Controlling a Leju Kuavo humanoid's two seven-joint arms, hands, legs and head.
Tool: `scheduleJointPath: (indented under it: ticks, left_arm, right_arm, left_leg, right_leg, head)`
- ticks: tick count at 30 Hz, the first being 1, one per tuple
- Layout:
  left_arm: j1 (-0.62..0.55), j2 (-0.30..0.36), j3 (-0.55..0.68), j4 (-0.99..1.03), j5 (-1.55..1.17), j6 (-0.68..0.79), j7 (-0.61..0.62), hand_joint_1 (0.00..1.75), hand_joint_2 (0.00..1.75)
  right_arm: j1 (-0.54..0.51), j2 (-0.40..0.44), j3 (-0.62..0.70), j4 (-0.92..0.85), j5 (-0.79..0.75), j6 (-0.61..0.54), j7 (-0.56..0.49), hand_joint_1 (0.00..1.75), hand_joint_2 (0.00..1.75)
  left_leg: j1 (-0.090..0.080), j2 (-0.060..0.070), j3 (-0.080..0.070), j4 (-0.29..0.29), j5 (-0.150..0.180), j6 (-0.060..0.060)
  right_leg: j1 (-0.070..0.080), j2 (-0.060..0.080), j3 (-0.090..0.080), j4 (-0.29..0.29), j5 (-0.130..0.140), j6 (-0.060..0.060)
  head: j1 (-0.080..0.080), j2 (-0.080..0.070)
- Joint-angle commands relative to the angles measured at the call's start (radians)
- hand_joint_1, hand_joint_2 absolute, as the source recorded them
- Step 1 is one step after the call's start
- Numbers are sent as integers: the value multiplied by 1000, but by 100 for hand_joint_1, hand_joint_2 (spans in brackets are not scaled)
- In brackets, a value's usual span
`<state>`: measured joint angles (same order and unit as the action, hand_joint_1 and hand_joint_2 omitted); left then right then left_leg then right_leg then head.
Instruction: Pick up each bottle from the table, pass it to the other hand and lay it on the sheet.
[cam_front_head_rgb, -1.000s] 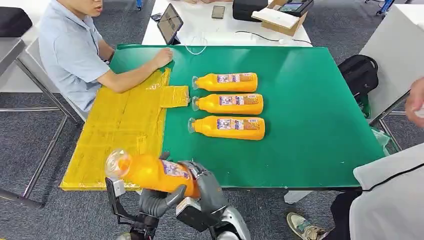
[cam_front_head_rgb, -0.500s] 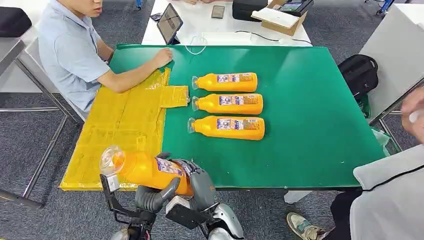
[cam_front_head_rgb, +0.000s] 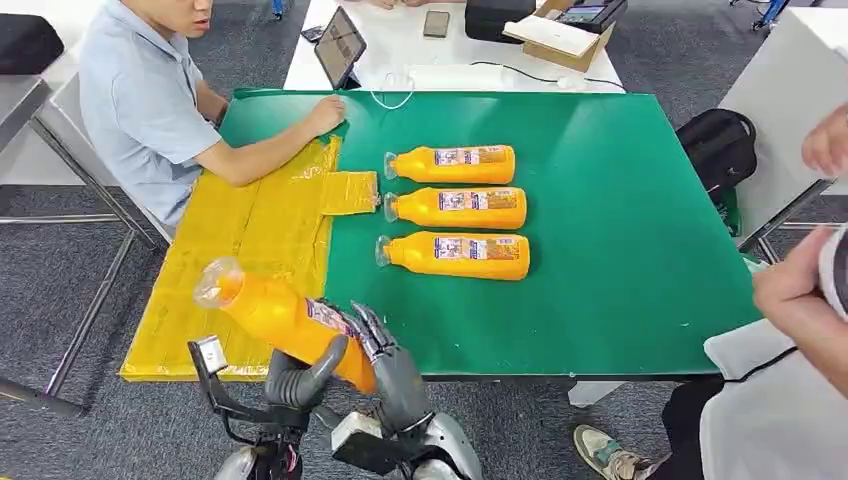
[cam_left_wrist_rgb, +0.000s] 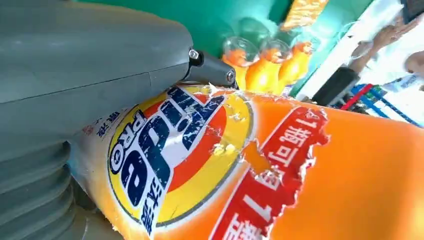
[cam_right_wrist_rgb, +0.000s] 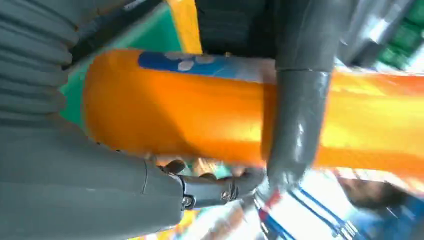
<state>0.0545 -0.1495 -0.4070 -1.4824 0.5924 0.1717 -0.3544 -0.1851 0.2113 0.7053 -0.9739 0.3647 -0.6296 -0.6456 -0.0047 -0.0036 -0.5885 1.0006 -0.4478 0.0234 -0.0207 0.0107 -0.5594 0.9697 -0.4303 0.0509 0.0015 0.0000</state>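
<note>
Both robot hands, left (cam_front_head_rgb: 300, 380) and right (cam_front_head_rgb: 385, 360), are holding the orange detergent bottle (cam_front_head_rgb: 275, 318), now tipping higher over the yellow sheet (cam_front_head_rgb: 240, 250); the handover is underway.

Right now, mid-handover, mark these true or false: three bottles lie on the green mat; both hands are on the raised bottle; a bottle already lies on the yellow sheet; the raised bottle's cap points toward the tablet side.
1. Three bottles lie on the green mat: true.
2. Both hands are on the raised bottle: true; left hand, right hand.
3. A bottle lies on the yellow sheet: false; none there yet.
4. Its cap points toward the tablet side: true.
</note>
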Motion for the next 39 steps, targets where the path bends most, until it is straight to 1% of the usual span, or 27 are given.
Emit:
scheduleJointPath:
  ticks: [1, 3, 5, 6, 7, 9, 10, 11, 12, 13, 15, 16, 17, 19, 21, 22, 23, 24, 29, 32, 33, 35, 36, 37, 39]
  left_arm:
    - [-99, 12, 117, 77, -109, 86, -27, 175, 175]
    - [-109, 17, 135, 90, -141, 112, -42, 175, 175]
    - [-146, 43, 140, 136, -287, 212, -99, 175, 175]
    - [-162, 55, 142, 162, -339, 231, -102, 175, 175]
    - [-167, 61, 141, 172, -359, 241, -100, 175, 175]
    - [-167, 61, 141, 172, -359, 241, -100, 175, 175]
    - [-193, 78, 139, 222, -499, 327, -133, 175, 175]
    - [-211, 87, 133, 259, -607, 393, -126, 175, 175]
    - [-240, 103, 127, 307, -713, 425, -114, 175, 175]
    - [-268, 110, 133, 353, -773, 435, -110, 175, 175]
    - [-268, 110, 133, 353, -773, 435, -110, 175, 175]
    - [-319, 123, 130, 448, -914, 481, -65, 175, 175]
    - [-341, 129, 128, 486, -974, 484, -63, 175, 175]
    - [-403, 137, 123, 591, -1073, 472, -26, 175, 175]
    - [-419, 141, 119, 618, -1099, 473, -14, 175, 175]
    - [-465, 154, 97, 695, -1171, 468, 20, 175, 175]
    - [-480, 154, 96, 719, -1181, 457, 23, 175, 175]
    - [-520, 154, 102, 787, -1195, 416, 53, 175, 175]
    - [-520, 154, 102, 787, -1195, 416, 53, 175, 175]
    - [-552, 156, 97, 844, -1223, 408, 80, 175, 175]
    - [-602, 157, 98, 951, -1272, 405, 120, 175, 175]
    - [-623, 162, 87, 1004, -1313, 397, 138, 175, 175]
    - [-630, 164, 85, 1021, -1325, 393, 146, 175, 175]
    - [-644, 163, 86, 1055, -1348, 380, 166, 175, 175]
    - [-665, 168, 51, 1105, -1428, 378, 233, 175, 175]
  right_arm:
    - [63, -39, -118, -142, 119, -69, -53, 0, 0]
    - [85, -36, -165, -195, 172, -69, -53, 0, 0]
    - [100, -39, -212, -242, 202, -69, -53, 0, 0]
    - [104, -41, -226, -252, 216, -69, -53, 0, 0]
    - [107, -40, -236, -255, 224, -69, -53, 0, 0]
    - [107, -40, -236, -255, 224, -69, -53, 0, 0]
    - [115, -40, -255, -270, 222, -69, -53, 0, 0]
    - [120, -36, -267, -282, 218, -69, -53, 0, 0]
    - [121, -35, -276, -290, 214, -69, -53, 0, 0]
    - [122, -36, -283, -299, 210, -69, -53, 0, 0]
    - [122, -36, -283, -299, 210, -69, -53, 0, 0]
    - [121, -33, -283, -295, 178, -69, -53, 0, 0]
    - [127, -31, -287, -308, 200, -69, -53, 0, 0]
    - [126, -31, -260, -301, 164, -69, -53, 0, 0]
    - [125, -31, -250, -298, 159, -69, -53, 0, 0]
    - [123, -28, -239, -286, 151, -69, -53, 0, 0]
    - [126, -27, -241, -289, 152, -69, -53, 0, 0]
    - [125, -30, -226, -285, 126, -69, -53, 0, 0]
    - [125, -30, -226, -285, 126, -69, -53, 0, 0]
    - [129, -29, -223, -287, 121, -69, -53, 0, 0]
    - [135, -34, -210, -283, 90, -69, -53, 0, 0]
    - [143, -35, -206, -288, 88, -69, -53, 0, 0]
    - [146, -37, -202, -288, 85, -69, -53, 0, 0]
    - [151, -43, -194, -283, 61, -69, -53, 0, 0]
    - [158, -45, -201, -284, 61, -69, -53, 0, 0]
  left_leg:
    - [2, -3, 2, 0, 0, -2]
    - [1, -3, 1, -1, 0, -1]
    - [2, -4, 2, 1, -1, -2]
    - [1, -3, 1, -1, 0, -1]
    - [2, -3, 2, 0, 0, -2]
    - [1, -3, 2, -1, 1, -1]
    - [1, -3, 2, -1, 1, -2]
    - [1, -3, 2, -1, 1, -1]
    - [1, -3, 2, -1, 1, -1]
    - [1, -3, 3, -2, 1, -2]
    - [1, -3, 2, -1, 1, -2]
    - [1, -3, 1, -1, 1, -1]
    - [1, -3, 3, -1, 1, -2]
    - [1, -3, 2, -1, 1, -1]
    - [1, -3, 2, -1, 2, -1]
    - [1, -2, 2, -1, 2, -2]
    - [2, -2, 3, -1, 1, -2]
    - [1, -2, 1, -1, 2, -2]
    - [1, -2, 1, -1, 2, -2]
    - [1, -1, 1, 0, 2, -2]
    - [2, -4, 2, -1, 2, -2]
    - [1, 0, 2, 0, 1, -2]
    - [1, -1, 2, -1, 2, -2]
    - [2, -1, 3, 0, 2, -2]
    - [1, 0, 3, -1, 2, -2]
  right_leg:
    - [2, -4, 4, -1, -1, -3]
    - [1, -4, 2, -1, -1, -2]
    - [3, -6, 4, 0, -2, -4]
    - [1, -4, 2, -1, -1, -2]
    - [2, -4, 4, -1, -1, -3]
    - [1, -4, 3, -1, 0, -2]
    - [1, -5, 4, -1, -1, -2]
    - [1, -4, 3, -1, 0, -2]
    - [1, -3, 3, -1, 0, -2]
    - [2, -4, 5, -2, 0, -3]
    - [1, -4, 3, -1, 0, -2]
    - [1, -4, 2, -1, 0, -2]
    - [1, -4, 4, -1, 0, -3]
    - [1, -4, 3, -1, 0, -2]
    - [1, -4, 3, -1, 0, -2]
    - [1, -3, 3, -1, 0, -2]
    - [2, -3, 4, 0, 0, -3]
    - [1, -3, 2, 0, 0, -2]
    - [1, -3, 2, 0, 0, -2]
    - [1, -2, 2, 0, 0, -2]
    - [2, -5, 4, 0, 0, -2]
    - [1, -1, 3, 0, 0, -2]
    - [1, -2, 3, 0, 0, -2]
    - [2, -3, 4, 0, 0, -3]
    - [1, -1, 4, 0, 0, -2]
  head:
    - [0, 0]
    - [0, 0]
    - [0, 0]
    - [0, 0]
    - [0, 0]
    - [0, 0]
    - [0, 0]
    - [0, 0]
    - [0, 0]
    - [0, 0]
    - [0, 0]
    - [0, 0]
    - [0, 0]
    - [0, 0]
    - [0, 0]
    - [0, 0]
    - [0, 0]
    - [0, 0]
    - [0, 0]
    - [0, 0]
    - [0, 0]
    - [0, 0]
    - [0, 0]
    - [0, 0]
    - [0, 0]
